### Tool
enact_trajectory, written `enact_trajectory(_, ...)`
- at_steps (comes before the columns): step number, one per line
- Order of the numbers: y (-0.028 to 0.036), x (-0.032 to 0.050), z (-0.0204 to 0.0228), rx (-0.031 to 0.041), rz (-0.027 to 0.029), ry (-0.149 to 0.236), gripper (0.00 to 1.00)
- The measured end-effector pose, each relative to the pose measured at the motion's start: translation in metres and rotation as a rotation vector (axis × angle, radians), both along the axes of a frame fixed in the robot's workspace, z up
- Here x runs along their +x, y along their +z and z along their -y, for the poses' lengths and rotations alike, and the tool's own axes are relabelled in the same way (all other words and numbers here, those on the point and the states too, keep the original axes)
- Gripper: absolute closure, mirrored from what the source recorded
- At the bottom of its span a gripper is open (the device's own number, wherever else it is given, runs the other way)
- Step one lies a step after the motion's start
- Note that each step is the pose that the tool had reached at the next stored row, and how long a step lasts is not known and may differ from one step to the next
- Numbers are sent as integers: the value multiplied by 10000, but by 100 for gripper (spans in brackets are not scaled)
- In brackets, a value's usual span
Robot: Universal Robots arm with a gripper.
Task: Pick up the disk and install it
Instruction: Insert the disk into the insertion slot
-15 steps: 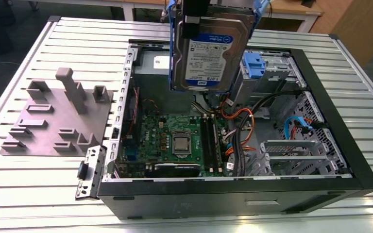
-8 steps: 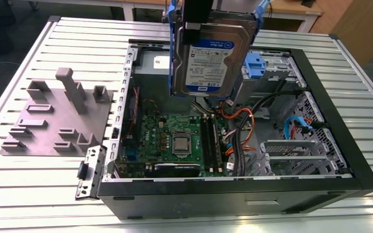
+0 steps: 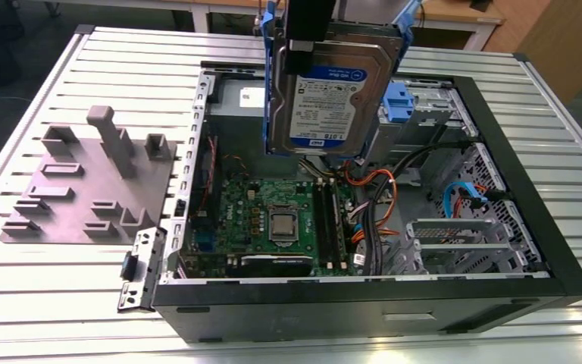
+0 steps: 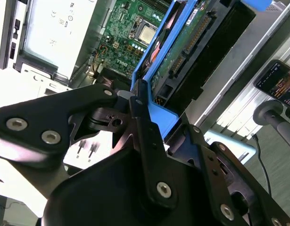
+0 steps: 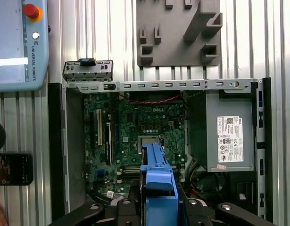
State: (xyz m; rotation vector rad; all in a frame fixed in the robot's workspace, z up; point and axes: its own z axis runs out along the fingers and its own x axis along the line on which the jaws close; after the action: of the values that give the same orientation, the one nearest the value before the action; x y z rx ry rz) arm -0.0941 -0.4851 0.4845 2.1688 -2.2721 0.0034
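Slatted metal tabletop (image 3: 58, 303) carries a black PC case (image 3: 372, 311) lying on its side, open face up, across the centre and the exterior view's right. Grey fixture plate (image 3: 58, 189) with upright posts sits on the slats at the exterior view's left, just beside the case.

Disk (image 3: 332, 98) is at top centre of the exterior view, hanging over the open case. It is near upright, a bit tilted, white-and-blue label to the camera, blue carrier (image 3: 269, 91) along its sides.

End effector (image 4: 130, 106) is closed on the disk. In the second wrist view the black fingers (image 4: 140, 122) pinch the carrier's end rail (blue plastic squeezed between them). The disk's green circuit side (image 4: 196, 42) runs away from the grip toward the case.

First wrist view has the carrier's blue end (image 5: 156, 174) edge-on over the motherboard (image 5: 145, 122), power supply (image 5: 227, 132) in the case beside it.

In the exterior view the disk's lower edge overlaps the power supply's side; can't tell how much gap is under it. Drive bay with another blue clip (image 3: 399, 102) sits just behind the disk, toward the exterior view's right. Orange and blue cables (image 3: 372, 189) lie loose inside the case.

Teach pendant (image 5: 17, 42) and a phone (image 5: 12, 168) lie on the slats outside the case.
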Motion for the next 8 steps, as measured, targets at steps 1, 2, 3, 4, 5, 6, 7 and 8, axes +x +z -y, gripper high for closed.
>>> enact_trajectory(1,0,1,0,-1,0,1,63)
enact_trajectory(2,1,0,1,-2,-1,1,63)
enact_trajectory(3,0,0,1,0,0,1,63)
enact_trajectory(4,0,0,1,0,0,1,63)
enact_trajectory(5,0,0,1,0,0,1,63)
enact_trajectory(6,0,0,1,0,0,1,63)
enact_trajectory(7,0,0,1,-1,0,1,63)
enact_trajectory(8,0,0,1,-1,0,1,63)
